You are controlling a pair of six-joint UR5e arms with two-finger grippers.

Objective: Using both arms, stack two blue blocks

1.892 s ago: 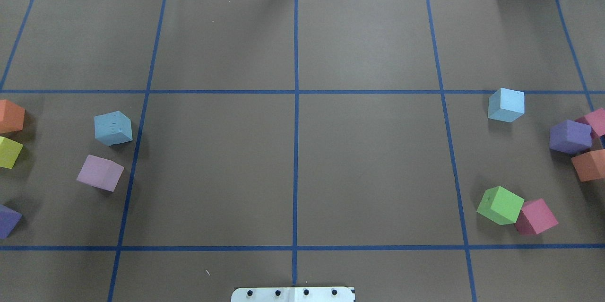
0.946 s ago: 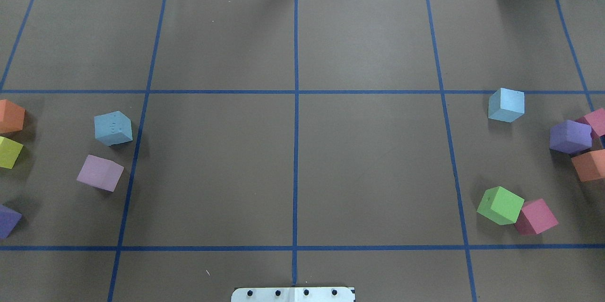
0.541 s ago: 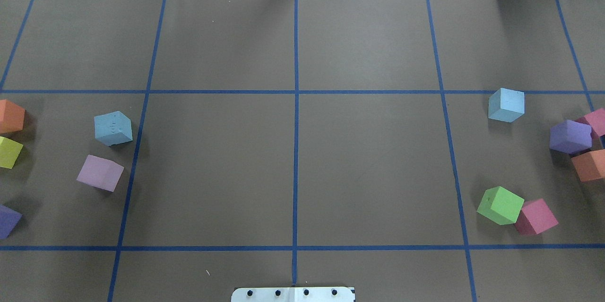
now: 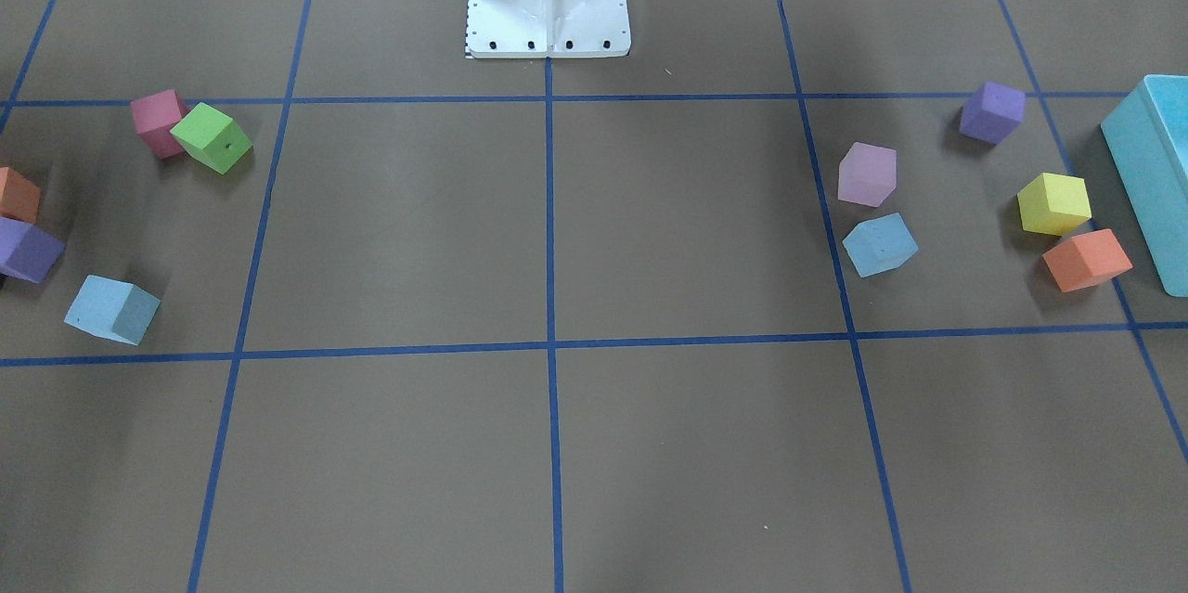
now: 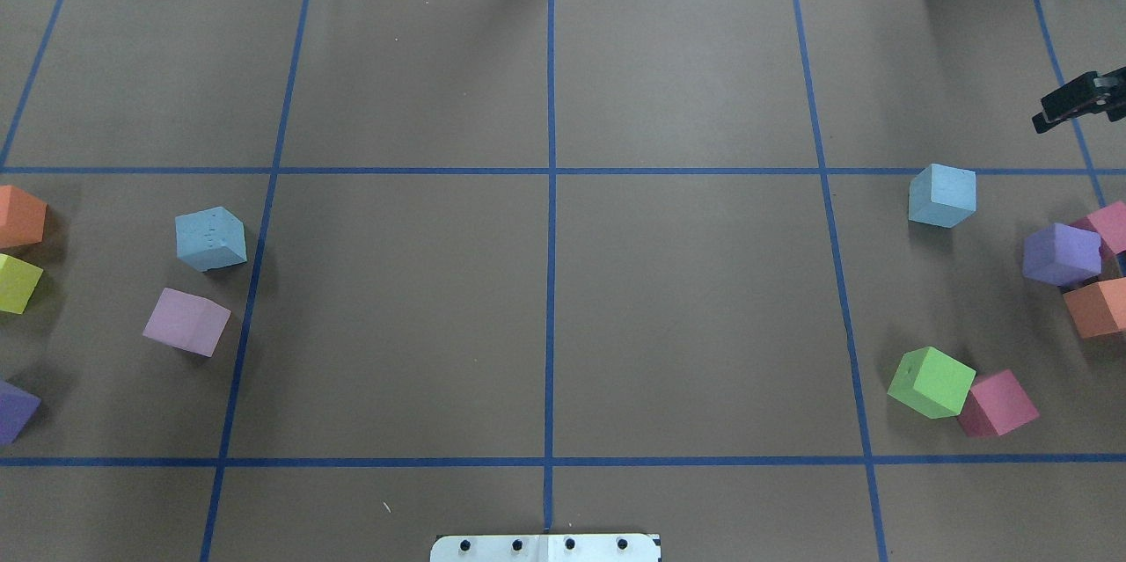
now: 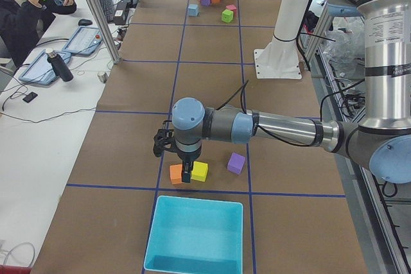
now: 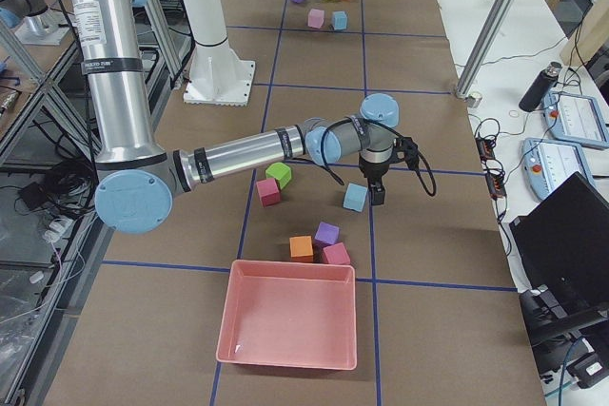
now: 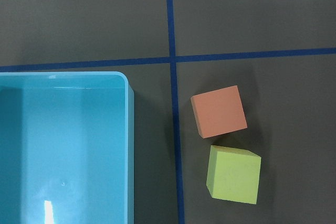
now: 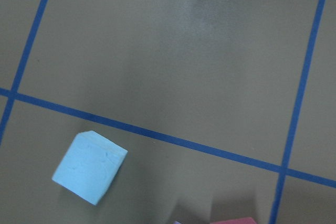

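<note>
Pretty sure we're right at the start here, neither cube looks picked up yet. Both sit flat on the brown table (image 5: 686, 316), well apart. The left blue block (image 5: 211, 238) is on the robot's left side with a lilac cube (image 5: 186, 322) near it. The right blue block (image 5: 943, 195) is over on the right side, on its own. The right gripper (image 7: 378, 195) hangs near its block but not over it: in the right wrist view the block sits down in the lower-left corner. I can't tell how wide its claw is from the little that shows. The left gripper (image 6: 187, 174) hovers above the orange cube (image 8: 219, 111) and yellow cube (image 8: 234, 174), beside the turquoise box (image 8: 128, 140). That's well off from its block, which lies further toward the middle of the table. Can't tell if that claw is wide or narrow either. My guess for the next move: each arm centres over its own blue block, turns to match the cube's skewed faces and comes down with jaws apart. Then one block gets carried over to stack on the other.
</note>
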